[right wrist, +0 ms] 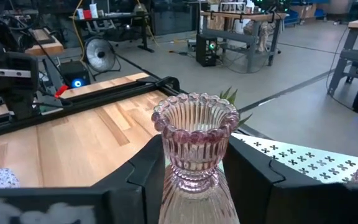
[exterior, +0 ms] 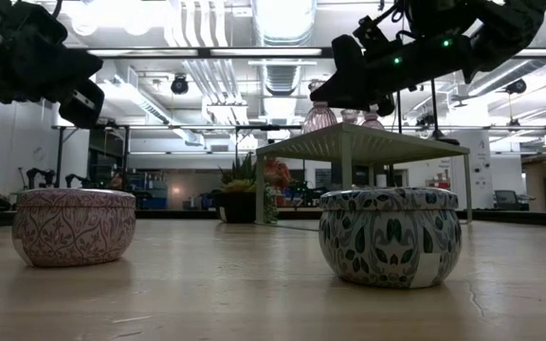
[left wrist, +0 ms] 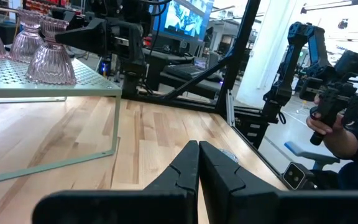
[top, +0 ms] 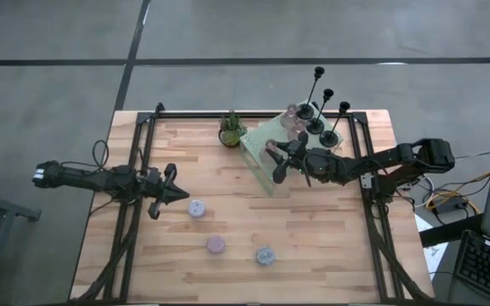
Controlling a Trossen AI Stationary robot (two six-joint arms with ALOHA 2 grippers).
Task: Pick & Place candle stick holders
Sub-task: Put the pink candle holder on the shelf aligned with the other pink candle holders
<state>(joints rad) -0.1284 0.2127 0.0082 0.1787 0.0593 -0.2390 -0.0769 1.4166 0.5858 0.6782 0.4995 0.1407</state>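
Ribbed pink glass cup (right wrist: 194, 149) between right gripper (right wrist: 194, 177) fingers

Its beaded rim stands upright over the perforated pale green platform (right wrist: 303, 163); fingers are closing around the stem. Left gripper (left wrist: 197, 163) closed, empty.

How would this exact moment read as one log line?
right hand: closing around pink glass cup on green platform | left hand: shut, empty, waiting | three pastel holders: on table

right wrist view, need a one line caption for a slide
Right tool straddles a ribbed pink glass candle holder with a beaded rim, its fingers either side of the neck, above the pale green perforated platform.
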